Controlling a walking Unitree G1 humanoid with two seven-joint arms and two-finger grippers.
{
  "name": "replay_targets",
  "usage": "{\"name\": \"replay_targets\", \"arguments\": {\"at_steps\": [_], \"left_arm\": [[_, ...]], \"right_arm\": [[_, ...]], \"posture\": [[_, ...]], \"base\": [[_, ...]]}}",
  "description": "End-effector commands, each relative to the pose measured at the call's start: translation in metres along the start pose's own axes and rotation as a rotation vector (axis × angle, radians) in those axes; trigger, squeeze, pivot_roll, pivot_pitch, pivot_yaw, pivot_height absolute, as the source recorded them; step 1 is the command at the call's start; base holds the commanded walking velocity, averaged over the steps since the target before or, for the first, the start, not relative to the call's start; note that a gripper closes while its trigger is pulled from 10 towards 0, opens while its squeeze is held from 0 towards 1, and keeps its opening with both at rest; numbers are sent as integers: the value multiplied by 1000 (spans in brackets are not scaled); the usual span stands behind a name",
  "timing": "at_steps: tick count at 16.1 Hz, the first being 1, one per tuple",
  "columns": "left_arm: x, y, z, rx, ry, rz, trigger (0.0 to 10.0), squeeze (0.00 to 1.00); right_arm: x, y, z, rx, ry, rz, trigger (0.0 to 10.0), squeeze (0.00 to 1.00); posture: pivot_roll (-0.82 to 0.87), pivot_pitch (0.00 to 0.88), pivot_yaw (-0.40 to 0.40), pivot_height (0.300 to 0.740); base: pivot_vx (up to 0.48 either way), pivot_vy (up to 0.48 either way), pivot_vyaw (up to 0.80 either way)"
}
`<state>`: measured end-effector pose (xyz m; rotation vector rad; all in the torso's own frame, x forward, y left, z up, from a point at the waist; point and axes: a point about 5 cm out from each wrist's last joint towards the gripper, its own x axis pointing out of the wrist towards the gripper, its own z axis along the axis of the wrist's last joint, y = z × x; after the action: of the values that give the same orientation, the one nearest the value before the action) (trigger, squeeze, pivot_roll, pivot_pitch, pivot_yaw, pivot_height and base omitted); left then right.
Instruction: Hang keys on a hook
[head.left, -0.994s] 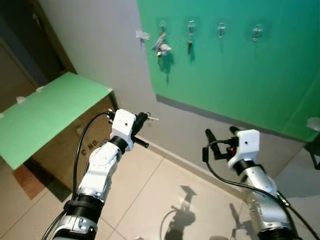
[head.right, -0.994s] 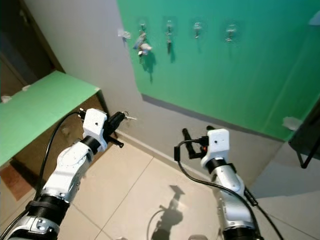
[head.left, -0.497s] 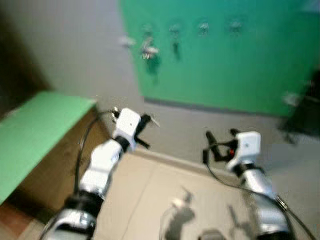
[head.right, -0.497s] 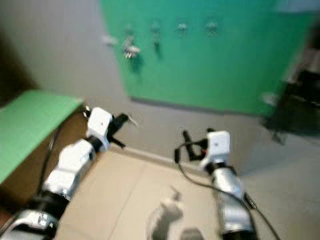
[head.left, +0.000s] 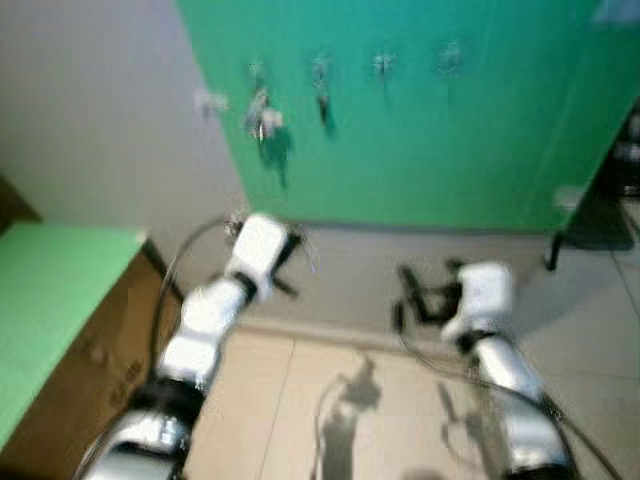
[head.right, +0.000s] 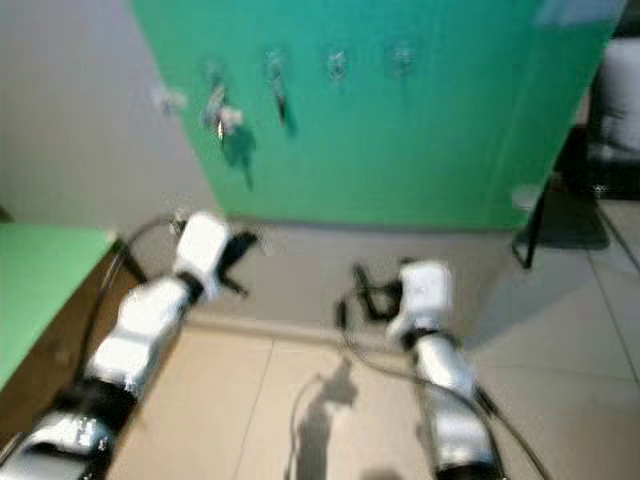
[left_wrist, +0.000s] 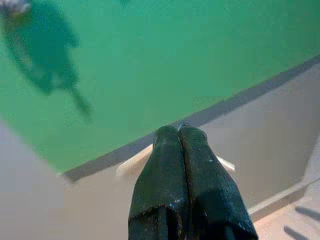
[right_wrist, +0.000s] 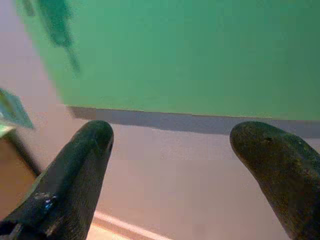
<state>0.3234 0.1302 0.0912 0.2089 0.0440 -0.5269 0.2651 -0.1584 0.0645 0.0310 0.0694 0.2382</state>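
Observation:
The head views are blurred. A green wall panel (head.left: 420, 140) carries a row of several hooks (head.left: 382, 62). A key bunch (head.left: 262, 118) hangs from the leftmost hook and a dark key (head.left: 322, 92) from the one beside it; the other hooks (head.right: 403, 55) look bare. My left gripper (head.left: 292, 258) is held up below the panel, shut on the keys (left_wrist: 134, 161), whose pale metal sticks out on both sides of the closed fingers (left_wrist: 195, 175). My right gripper (head.left: 418, 288) is raised lower right, open with nothing between its fingers (right_wrist: 82, 165).
A green-topped brown cabinet (head.left: 50, 290) stands at my left against the grey wall. A small white fitting (head.left: 208, 100) sits on the wall left of the panel. A dark chair or stand (head.left: 600, 200) is at the right. Pale floor tiles (head.left: 380, 420) lie below.
The whole picture has shifted left and blurred, so the camera has turned right toward the panel. Both arms hold much the same pose, the left still shut on the keys.

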Motion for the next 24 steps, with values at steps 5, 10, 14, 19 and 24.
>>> {"name": "replay_targets", "arguments": {"at_steps": [5,10,14,19,24], "left_arm": [[10,-11,25,95,-100,-80,0,0],[10,-15,24,99,-93,-101,0,0],[11,-14,25,104,-91,-105,0,0],[20,-46,53,10,-111,-298,0,0],[39,-51,78,-135,-79,-336,0,0]], "right_arm": [[1,-5,3,-3,-12,-13,10000,0],[-1,-4,3,-9,-2,-11,10000,0],[-2,-3,1,-6,5,-6,10000,0],[-4,1,-2,0,15,12,10000,0],[-3,7,-4,11,22,31,10000,0]], "posture": [[-286,0,159,740],[-288,0,163,740],[-285,2,165,740],[-279,0,169,740],[-281,0,180,740]], "base": [[376,0,-269],[480,0,-369],[465,0,0],[0,0,0],[0,0,0]]}}
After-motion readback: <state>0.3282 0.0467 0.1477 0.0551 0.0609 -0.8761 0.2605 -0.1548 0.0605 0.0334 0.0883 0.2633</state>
